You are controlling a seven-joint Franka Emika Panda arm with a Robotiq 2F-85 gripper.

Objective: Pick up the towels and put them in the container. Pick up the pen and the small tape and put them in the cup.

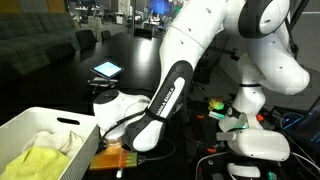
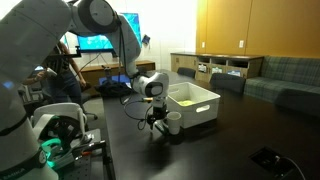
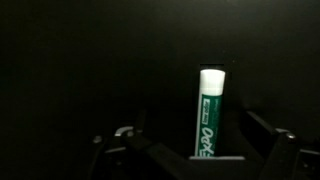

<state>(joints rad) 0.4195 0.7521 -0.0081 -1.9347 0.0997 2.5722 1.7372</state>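
Note:
A green-and-white Expo pen [image 3: 208, 112] lies on the dark table, straight between the fingers of my gripper [image 3: 205, 150], which is open with a finger well off to each side. In an exterior view the gripper [image 2: 156, 120] is down at the tabletop, next to the small white cup [image 2: 174, 122] and in front of the white container [image 2: 196, 96]. An off-white towel [image 1: 52, 140] and a yellow-green towel [image 1: 38, 157] lie inside the container [image 1: 72, 124]. The small tape is out of view.
A lit tablet [image 1: 105, 69] lies further back on the black table. The arm's own white base with cables [image 1: 255, 145] stands close by. A small black object [image 2: 268, 158] sits near the table's front. Sofas and desks are beyond.

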